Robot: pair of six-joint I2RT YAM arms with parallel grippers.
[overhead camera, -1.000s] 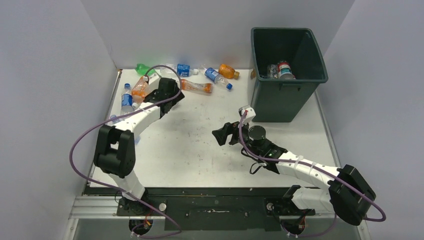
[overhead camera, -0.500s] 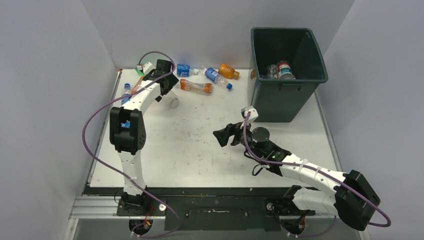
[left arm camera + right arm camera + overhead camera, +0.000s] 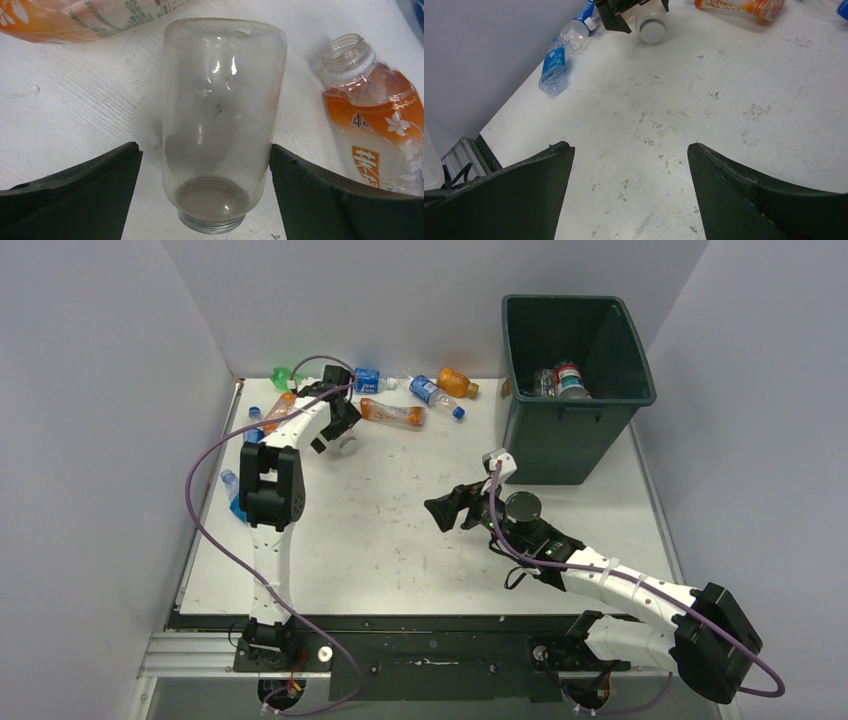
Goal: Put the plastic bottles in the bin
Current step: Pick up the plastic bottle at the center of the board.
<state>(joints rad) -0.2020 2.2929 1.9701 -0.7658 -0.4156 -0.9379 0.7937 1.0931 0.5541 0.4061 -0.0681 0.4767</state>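
Left gripper (image 3: 204,152) has swung back over the clear jar on the desk's (image 3: 75,110) left side, jaws wide either side, not touching; jar's long axis runs straight out between them, lid nearest.

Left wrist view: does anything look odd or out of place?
The clear jar inside the open left gripper stands out: wide, unlabelled, silver-lidded, unlike the labelled bottles. The orange-labelled bottle beside it has no cap.
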